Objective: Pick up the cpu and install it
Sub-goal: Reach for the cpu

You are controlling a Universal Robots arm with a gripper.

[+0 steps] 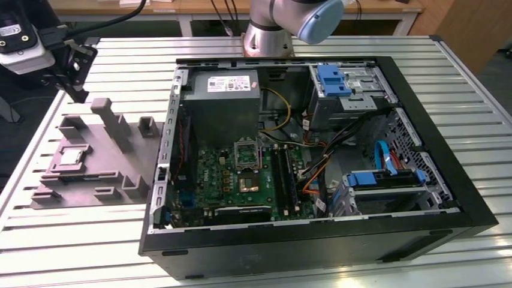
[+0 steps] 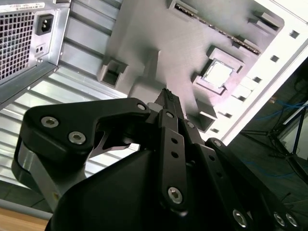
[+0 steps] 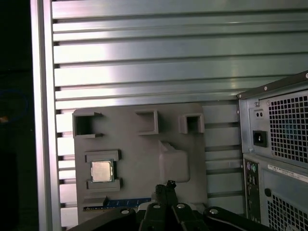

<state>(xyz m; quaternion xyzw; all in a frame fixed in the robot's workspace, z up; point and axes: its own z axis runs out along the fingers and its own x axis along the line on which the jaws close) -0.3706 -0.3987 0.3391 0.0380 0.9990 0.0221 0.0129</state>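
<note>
While the fingers (image 2: 169,108) hover pressed together and empty over the grey tray (image 1: 120,147), the cpu (image 3: 102,171) lies flat in its recess there: light, stiff, thin, likely fragile, so best pinched by opposite edges.

In the exterior view I see the open black steel computer case (image 1: 320,255) lying on the slatted aluminium table (image 1: 448,72). The grey moulded plastic fixture tray (image 1: 108,162) sits just beside the case, at its 9 o'clock. The small square silvery cpu (image 1: 71,157) rests in a recess at the tray's 8 o'clock. The black gripper (image 1: 78,93) hangs above the tray's 11 o'clock corner, apart from the cpu. Inside the case, the metal-framed rectangular socket (image 1: 246,157) lies near the middle, with the big grey metal box (image 1: 226,99) at its 12 o'clock.
</note>
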